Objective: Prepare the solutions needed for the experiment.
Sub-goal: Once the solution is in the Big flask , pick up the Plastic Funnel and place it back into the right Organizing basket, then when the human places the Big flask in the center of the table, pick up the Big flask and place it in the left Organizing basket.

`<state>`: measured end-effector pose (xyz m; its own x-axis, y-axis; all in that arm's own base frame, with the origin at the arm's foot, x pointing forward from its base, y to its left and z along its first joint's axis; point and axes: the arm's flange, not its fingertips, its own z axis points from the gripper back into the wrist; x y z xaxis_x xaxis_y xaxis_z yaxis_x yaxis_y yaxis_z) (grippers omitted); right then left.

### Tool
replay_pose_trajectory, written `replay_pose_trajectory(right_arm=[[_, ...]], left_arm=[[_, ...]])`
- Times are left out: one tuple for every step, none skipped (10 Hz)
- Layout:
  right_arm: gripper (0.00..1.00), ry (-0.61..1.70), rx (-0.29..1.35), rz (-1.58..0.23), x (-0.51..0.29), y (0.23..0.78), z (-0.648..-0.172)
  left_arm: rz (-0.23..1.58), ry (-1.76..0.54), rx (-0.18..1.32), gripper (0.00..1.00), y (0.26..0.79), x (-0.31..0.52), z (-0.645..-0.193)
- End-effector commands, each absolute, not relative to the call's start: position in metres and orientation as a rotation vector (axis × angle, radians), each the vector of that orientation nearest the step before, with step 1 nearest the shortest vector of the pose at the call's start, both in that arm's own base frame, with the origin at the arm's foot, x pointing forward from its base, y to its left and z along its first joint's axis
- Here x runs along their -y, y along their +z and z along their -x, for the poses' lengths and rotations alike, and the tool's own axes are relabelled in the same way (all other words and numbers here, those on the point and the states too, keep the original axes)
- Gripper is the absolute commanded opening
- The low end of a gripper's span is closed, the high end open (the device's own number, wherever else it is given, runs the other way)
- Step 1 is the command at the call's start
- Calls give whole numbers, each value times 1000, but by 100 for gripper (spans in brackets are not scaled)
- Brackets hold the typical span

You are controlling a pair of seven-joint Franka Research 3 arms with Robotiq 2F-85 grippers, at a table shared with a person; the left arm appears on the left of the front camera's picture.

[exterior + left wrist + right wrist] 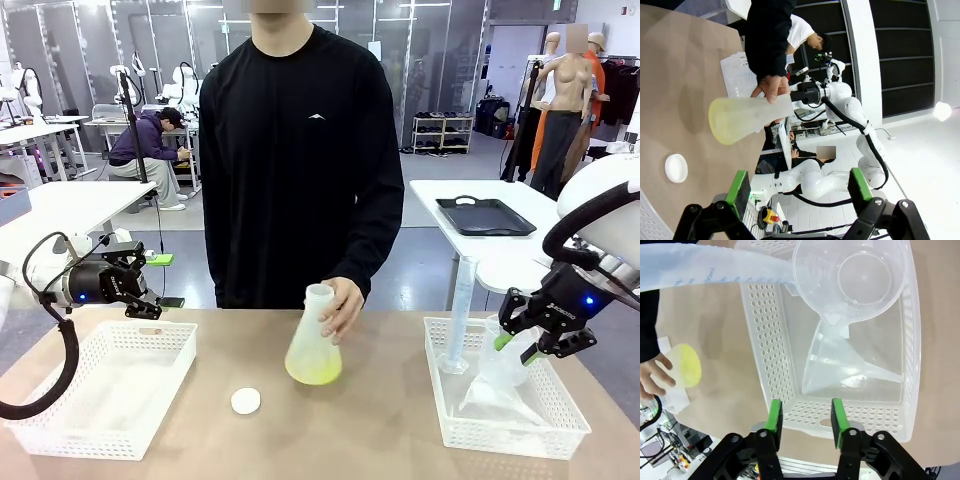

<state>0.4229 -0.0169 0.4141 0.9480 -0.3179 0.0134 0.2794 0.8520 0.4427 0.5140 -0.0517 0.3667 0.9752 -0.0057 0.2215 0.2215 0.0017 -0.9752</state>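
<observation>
The solution is a pale yellow-green liquid in the bottom of a translucent conical flask (314, 350). It stands at the table's middle, and a person's hand (345, 305) grips its neck. The left wrist view shows the flask (742, 119) lying sideways across the picture; in the right wrist view the flask (685, 366) is at the left edge. My left gripper (146, 292) hangs open over the far edge of the left basket, its pads (738, 190) wide apart. My right gripper (525, 347) hovers over the right basket, its pads (774, 416) apart with nothing between them.
A white perforated basket (60, 425) stands at the left. The right basket (495, 435) holds a tall graduated cylinder (461, 315), a clear beaker (855, 280) and a funnel (840, 365). A small white round disc (245, 401) lies in front of the flask.
</observation>
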Motion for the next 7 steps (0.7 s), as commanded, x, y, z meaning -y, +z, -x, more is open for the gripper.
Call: replay_pose_trajectory(right_arm=[[83,-313,97,-456,17,418,-417],[83,-313,97,-456,17,418,-417],[83,-313,97,-456,17,418,-417],[83,-313,97,-456,17,418,-417],[83,-313,97,-456,17,418,-417],[83,-313,97,-456,17,418,-417],[83,-313,97,-456,17,418,-417]], left_arm=[[1559,-177,170,100,369,53,-514],[1559,-177,170,100,369,53,-514],[1559,-177,170,100,369,53,-514],[1559,-177,170,100,369,53,-514],[1559,-177,170,100,369,53,-514],[1559,-177,170,100,369,53,-514],[1559,-177,170,100,369,53,-514]])
